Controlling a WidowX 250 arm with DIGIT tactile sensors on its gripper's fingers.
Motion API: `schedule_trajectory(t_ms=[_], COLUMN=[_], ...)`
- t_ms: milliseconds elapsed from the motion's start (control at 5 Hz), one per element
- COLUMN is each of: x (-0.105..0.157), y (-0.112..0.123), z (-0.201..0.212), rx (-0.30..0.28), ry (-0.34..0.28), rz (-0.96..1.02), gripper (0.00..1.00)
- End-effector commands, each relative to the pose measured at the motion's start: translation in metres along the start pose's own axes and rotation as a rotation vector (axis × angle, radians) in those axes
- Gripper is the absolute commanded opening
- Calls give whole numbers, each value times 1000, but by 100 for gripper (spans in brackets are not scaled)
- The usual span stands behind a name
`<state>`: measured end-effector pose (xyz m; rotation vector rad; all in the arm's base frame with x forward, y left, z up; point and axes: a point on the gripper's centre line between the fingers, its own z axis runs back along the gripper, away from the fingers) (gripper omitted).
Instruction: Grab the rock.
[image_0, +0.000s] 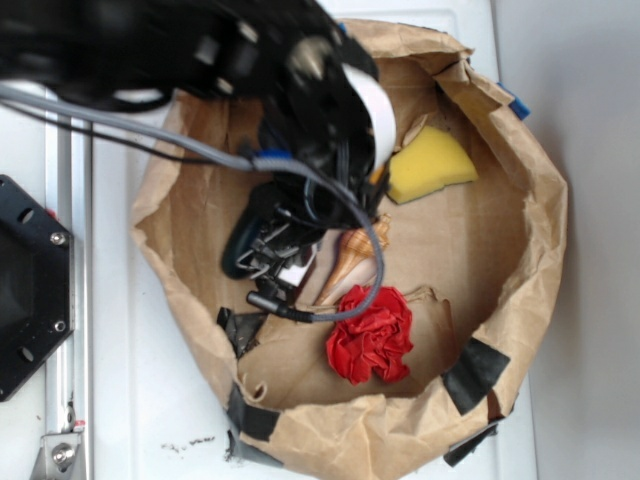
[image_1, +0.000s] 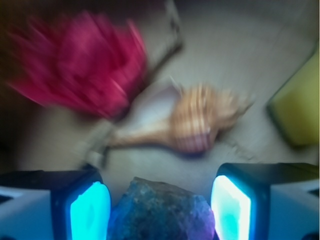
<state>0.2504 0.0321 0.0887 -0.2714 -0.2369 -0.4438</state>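
Wrist view: rock (image_1: 162, 210) sitting at bottom centre of frame, directly between the two lit pads (image_1: 90, 212). Gripper (image_1: 160, 212) standing closed on the rock, with no gap showing on either side and both pads touching. Rock showing rough and faceted, grey-blue under the pad glow.

Beyond the rock: shell (image_1: 185, 122) lying mid-frame, red cloth (image_1: 80, 67) at upper left, sponge (image_1: 300, 107) at right edge. All three lying apart from the rock, though blurred.

Exterior view: arm covering upper left and centre of frame, reaching down into the paper bag (image_0: 520, 290). Rock and claw tips mostly hidden there beneath arm and cable; contact not confirmable from this view. Dark oblong object (image_0: 240, 245) lying at centre left beside the claw.

Judgement on step in hand: rock already held between the pads.

Recommendations:
- Keeping the claw centred so both pads stay on the rock together, avoiding a sideways nudge.
- Holding steadily; lumpy faces likely giving uneven contact and a risk of the rock squirting forward toward the shell.
- Checking grip before lifting; raising straight up, clear of the bag wall and cable.
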Motion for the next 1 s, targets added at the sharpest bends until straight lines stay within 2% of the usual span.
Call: schedule_trajectory(t_ms=[0, 200, 400, 600, 800], x=[39, 44, 45, 43, 42], y=[-2, -10, -20, -23, -24], z=[90, 98, 97, 94, 88], rx=[59, 99, 147, 123, 190], ry=[-7, -87, -43, -9, 23], rz=[428, 497, 478, 472, 442], gripper=[0, 0, 0, 0, 0])
